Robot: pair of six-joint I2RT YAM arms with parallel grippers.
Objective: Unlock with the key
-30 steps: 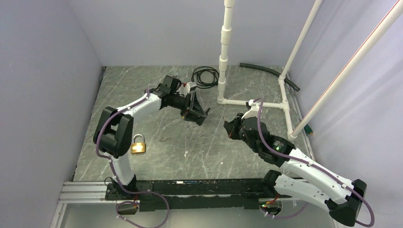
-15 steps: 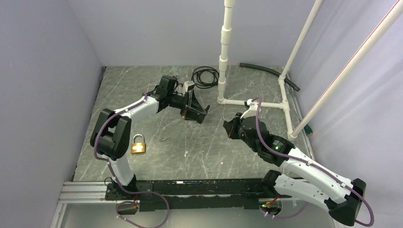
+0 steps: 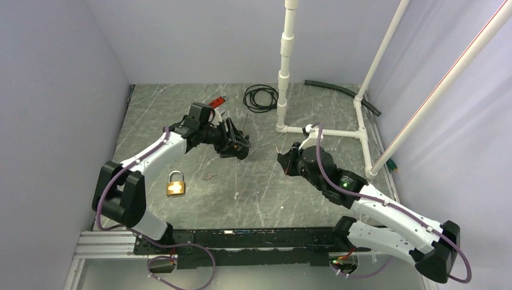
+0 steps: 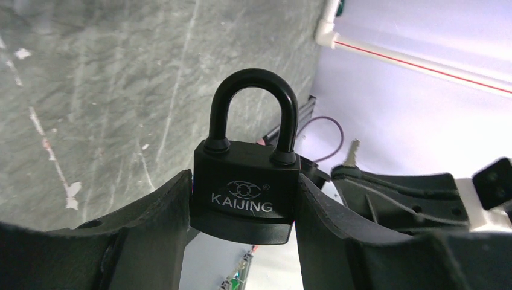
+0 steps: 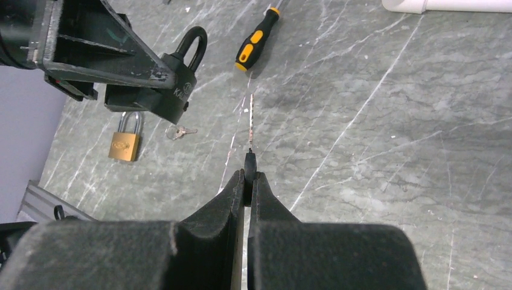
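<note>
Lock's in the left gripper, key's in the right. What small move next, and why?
Probably ease the right gripper toward the left gripper, lining the key up with the base of the black padlock. The key is pinched, blade out; the padlock is clamped, shackle closed; a gap separates them. The keyhole isn't visible.

One camera looks down from above behind me; my wrist cameras sit close, both seeing the black padlock [image 4: 244,193].
</note>
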